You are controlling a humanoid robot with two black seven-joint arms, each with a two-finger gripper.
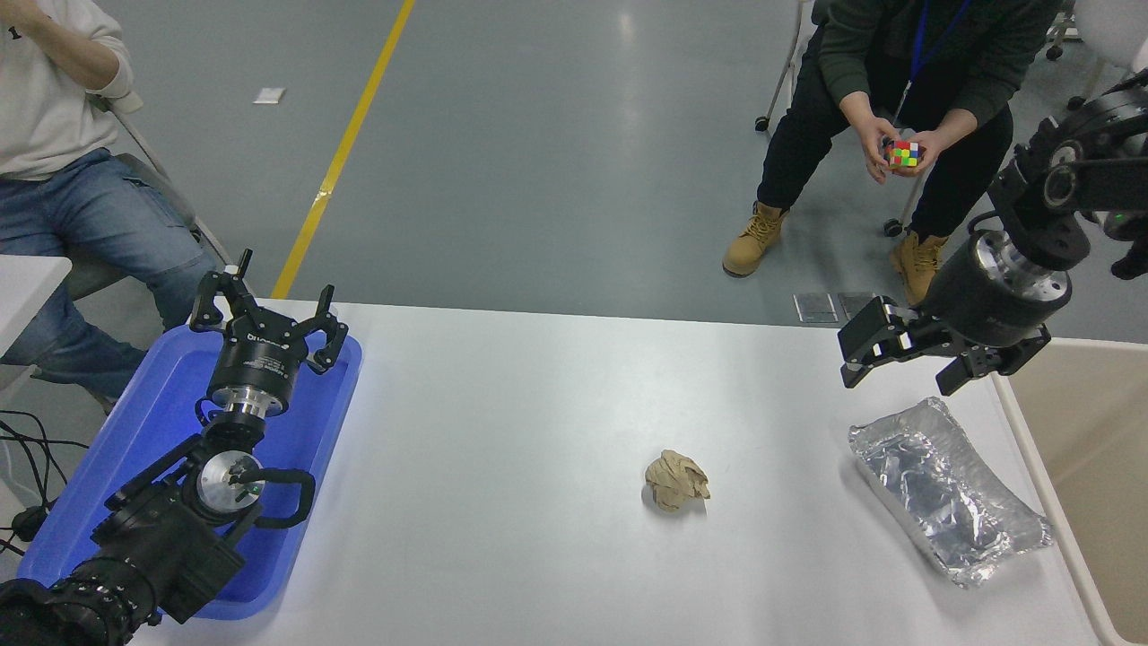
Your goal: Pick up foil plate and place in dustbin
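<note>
The foil plate (pixel 949 489) lies flat on the white table (pixel 502 431), close to the right edge and toward the near right corner. It is an oblong of crinkled silver foil with a raised rim, set at a slant so that one short end points to the far side and the other to the near right corner. Nothing touches it.

The right gripper (pixel 901 370) hangs in the air above the table's far right part, just beyond the plate's far end and apart from it. Its black fingers are spread, with nothing between them. The arm behind it comes in from the right edge of the view.

The dustbin (pixel 1076 422) stands just off the table's right edge; only part of its tan inside and pale rounded rim shows.

A small crumpled paper ball (pixel 676 480) sits near the middle of the table, well left of the plate.

The left gripper (pixel 269 314) is over a blue tray (pixel 143 431) at the table's left edge, its fingers spread and holding nothing.

Beyond the far edge, a person (pixel 906 81) sits on a chair holding a coloured puzzle cube (pixel 903 153) in both hands. Another person (pixel 54 135) sits at the far left.
</note>
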